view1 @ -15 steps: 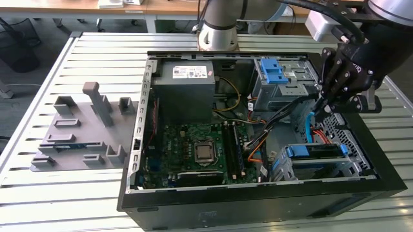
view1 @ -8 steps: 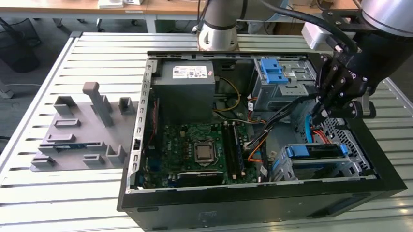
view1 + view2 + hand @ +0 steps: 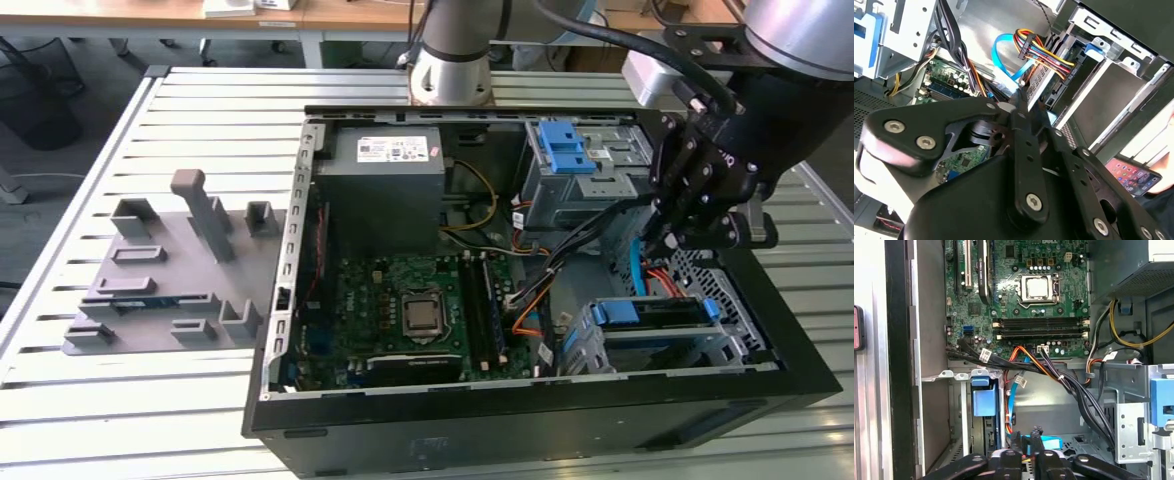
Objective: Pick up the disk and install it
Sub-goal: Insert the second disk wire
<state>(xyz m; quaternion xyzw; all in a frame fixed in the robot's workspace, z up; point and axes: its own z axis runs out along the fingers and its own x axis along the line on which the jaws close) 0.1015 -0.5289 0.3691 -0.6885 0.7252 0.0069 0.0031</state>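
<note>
Gripper [image 3: 674, 240] inside case [image 3: 534, 400] — disk [image 3: 654, 312] seated in cage

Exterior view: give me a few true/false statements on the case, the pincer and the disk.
1. The computer case lies open on a slatted metal table. True.
2. The pincer hangs outside the case, over the table. False: it is inside the case, at the exterior view's right, above the metal drive cage.
3. A cooler covers the CPU socket. False: the socket is bare.
4. The disk, in its blue bracket, sits in the drive cage. True.
5. The grey power supply box sits at the end of the case nearest the arm's base. True.
</note>
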